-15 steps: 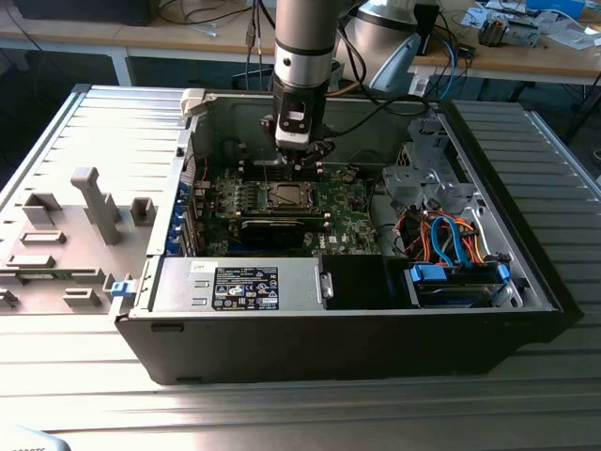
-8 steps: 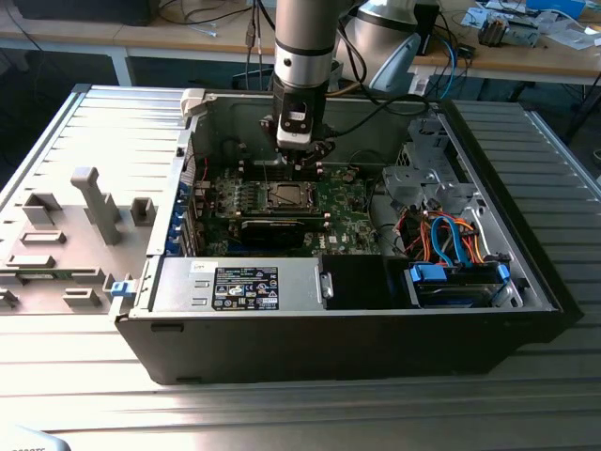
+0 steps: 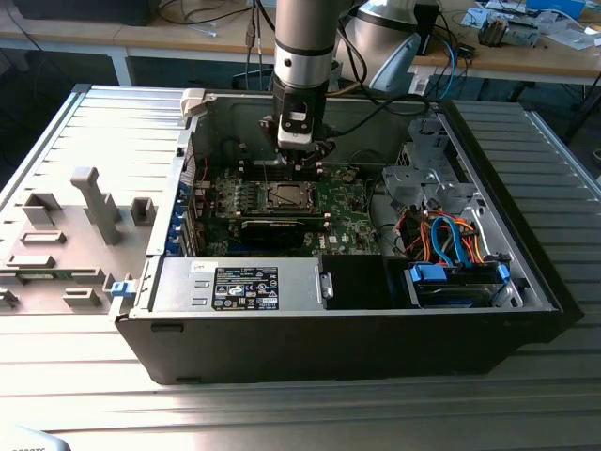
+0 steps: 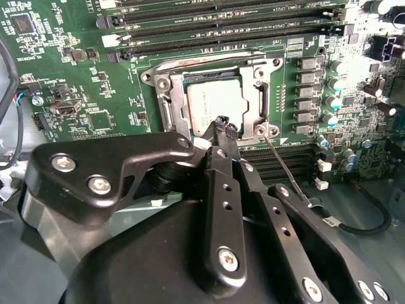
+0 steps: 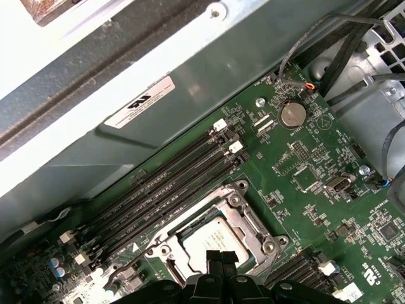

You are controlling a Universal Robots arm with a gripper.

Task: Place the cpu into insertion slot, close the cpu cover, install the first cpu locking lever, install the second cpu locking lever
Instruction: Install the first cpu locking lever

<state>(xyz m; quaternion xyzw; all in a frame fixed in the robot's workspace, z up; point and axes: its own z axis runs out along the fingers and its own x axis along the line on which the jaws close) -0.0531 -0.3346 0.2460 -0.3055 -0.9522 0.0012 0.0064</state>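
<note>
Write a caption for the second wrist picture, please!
Gripper shut over the cpu cover, with the cpu seated in its slot.

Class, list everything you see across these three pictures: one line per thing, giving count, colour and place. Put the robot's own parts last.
computer case: one, dark grey, lying open on the metal table.
circuit board: one, green, on the case floor.
cpu: one, silvery, seated in the insertion slot.
cpu cover: one, silver, closed down around the cpu.
memory slots: several, black, beside the insertion slot.
cables: several, blue and orange, at the exterior view's right.
gripper: one, black, tips at the cpu cover's edge.
</note>
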